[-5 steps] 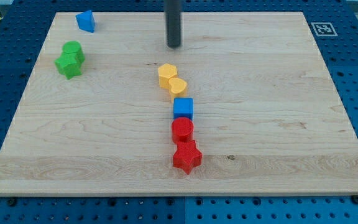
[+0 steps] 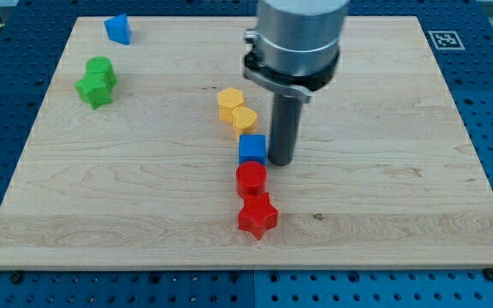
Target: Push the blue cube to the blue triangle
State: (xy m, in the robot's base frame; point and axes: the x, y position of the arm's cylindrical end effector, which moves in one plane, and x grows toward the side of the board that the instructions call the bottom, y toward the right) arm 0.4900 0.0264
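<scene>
The blue cube (image 2: 252, 148) sits near the middle of the wooden board. My tip (image 2: 281, 162) stands right beside the cube's right side, touching or nearly touching it. The blue triangle (image 2: 118, 28) lies at the view's top left, far from the cube. The rod and the arm's grey body rise above the tip and hide part of the board behind them.
Two yellow blocks (image 2: 237, 109) lie just above the blue cube. A red cylinder (image 2: 251, 178) and a red star (image 2: 258, 216) lie just below it. Two green blocks (image 2: 97, 81) sit at the left, below the blue triangle.
My tip has moved from the view's top middle down and to the right, to the blue cube's right side. The blocks have not visibly moved.
</scene>
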